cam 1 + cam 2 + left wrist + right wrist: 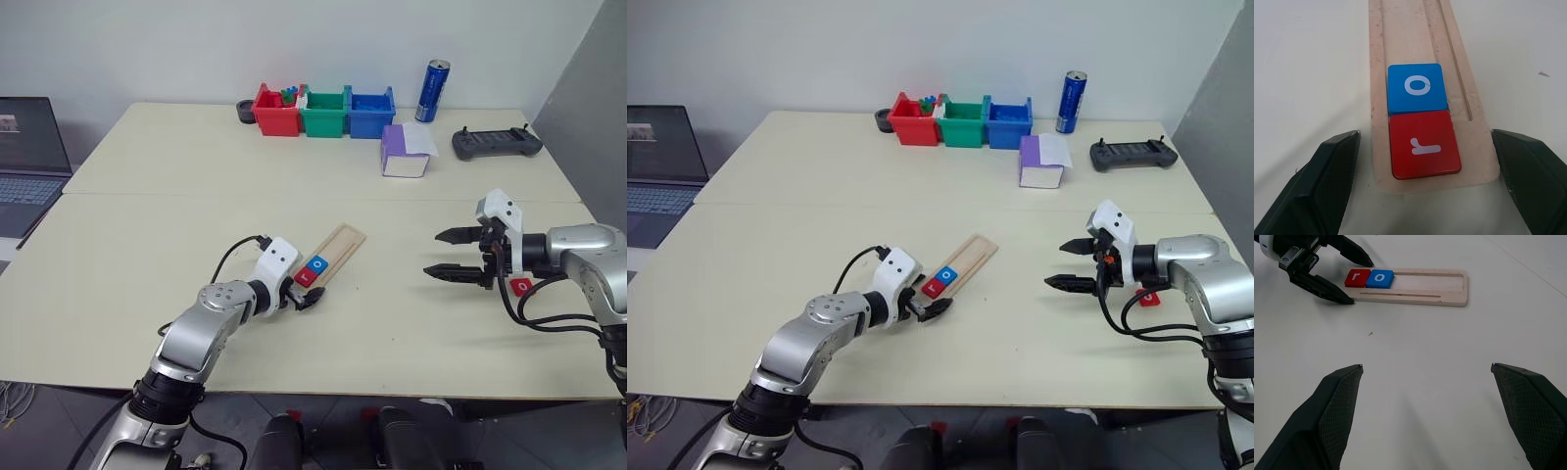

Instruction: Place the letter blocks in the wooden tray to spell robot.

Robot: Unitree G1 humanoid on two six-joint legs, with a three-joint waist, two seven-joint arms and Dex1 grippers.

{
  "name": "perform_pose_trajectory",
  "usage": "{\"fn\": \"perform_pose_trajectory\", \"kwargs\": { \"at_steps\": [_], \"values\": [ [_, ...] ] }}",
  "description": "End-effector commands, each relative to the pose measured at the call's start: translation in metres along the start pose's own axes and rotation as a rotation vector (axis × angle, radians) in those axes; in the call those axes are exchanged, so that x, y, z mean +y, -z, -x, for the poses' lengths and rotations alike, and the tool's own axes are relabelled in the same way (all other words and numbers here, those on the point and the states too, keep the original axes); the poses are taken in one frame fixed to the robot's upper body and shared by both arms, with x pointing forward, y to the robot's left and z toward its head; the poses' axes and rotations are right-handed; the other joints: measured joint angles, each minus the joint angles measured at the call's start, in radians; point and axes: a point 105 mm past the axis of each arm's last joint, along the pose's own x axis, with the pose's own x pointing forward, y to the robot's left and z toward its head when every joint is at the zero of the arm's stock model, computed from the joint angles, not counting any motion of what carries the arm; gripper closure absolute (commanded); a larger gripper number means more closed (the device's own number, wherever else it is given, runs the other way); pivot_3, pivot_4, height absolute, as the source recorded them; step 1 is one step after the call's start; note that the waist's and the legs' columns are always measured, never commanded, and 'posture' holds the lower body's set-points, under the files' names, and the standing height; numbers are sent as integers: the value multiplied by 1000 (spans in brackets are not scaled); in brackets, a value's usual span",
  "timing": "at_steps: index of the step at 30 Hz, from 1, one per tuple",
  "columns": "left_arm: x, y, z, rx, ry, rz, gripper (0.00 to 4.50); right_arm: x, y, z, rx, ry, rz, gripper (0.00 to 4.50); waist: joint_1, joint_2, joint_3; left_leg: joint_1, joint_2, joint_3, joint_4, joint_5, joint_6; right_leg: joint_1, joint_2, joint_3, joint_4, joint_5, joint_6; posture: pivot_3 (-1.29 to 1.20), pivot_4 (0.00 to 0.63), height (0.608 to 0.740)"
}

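The wooden tray [340, 247] lies slantwise on the table in front of me. At its near end sit two letter blocks side by side: a red "r" [1424, 145] at the very end and a blue "o" [1416, 87] touching it. My left gripper [306, 291] is open at that end, one finger on each side of the tray, holding nothing. My right gripper [433, 253] hangs open and empty above bare table to the right of the tray. A small red tile with a white mark [522, 286] lies on the table under my right wrist.
Red [276, 111], green [324, 113] and blue [371, 111] bins stand at the far edge with a blue can [433, 90]. A purple-and-white box [405, 152] and a black controller [497, 143] lie at the far right. A laptop [29, 157] sits far left.
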Motion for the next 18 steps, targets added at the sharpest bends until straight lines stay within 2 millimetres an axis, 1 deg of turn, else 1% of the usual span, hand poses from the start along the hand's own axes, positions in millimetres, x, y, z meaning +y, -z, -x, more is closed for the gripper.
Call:
{"fn": "perform_pose_trajectory", "kwargs": {
  "at_steps": [1, 3, 6, 9, 11, 14, 18],
  "values": [
    [-5, 10, -3, 53, 24, -44, 0, -1, -11, 4, -20, 17, 48, 33, 0, 0, 0, 0, 0, 0, 0, 0, 0, 0, 0, 0, 0, 0, 0, 0, 150, 740],
    [-4, 14, -3, 74, 22, -67, 0, -1, -11, 4, -22, 19, 48, 33, 0, 0, 0, 0, 0, 0, 0, 0, 0, 0, 0, 0, 0, 0, 0, 0, 150, 740],
    [-4, 16, -1, 69, 34, -41, 0, -3, -12, 4, -27, 35, 53, 33, -1, 0, 0, 0, 0, 0, 0, 0, 0, 0, 0, 0, 0, 0, 0, 0, 150, 740],
    [-6, 19, 1, 71, 47, -34, 569, -3, -13, 4, -30, 36, 53, 0, -2, 0, 0, 0, 0, 0, 0, 0, 0, 0, 0, 0, 0, 0, 0, 0, 150, 740],
    [-6, 19, 1, 66, 48, -22, 1091, -3, -13, 4, -30, 36, 53, 0, -2, 0, 0, 0, 0, 0, 0, 0, 0, 0, 0, 0, 0, 0, 0, 0, 150, 740],
    [-7, 18, -1, 53, 64, -37, 1121, -2, -13, 3, -29, 33, 53, 0, -2, 0, 0, 0, 0, 0, 0, 0, 0, 0, 0, 0, 0, 0, 0, 0, 150, 740],
    [-15, 15, 4, 17, 155, -124, 1121, -1, -12, 5, -22, 27, 53, 0, -2, 0, 0, 0, 0, 0, 0, 0, 0, 0, 0, 0, 0, 0, 0, 0, 150, 740]
  ]
}}
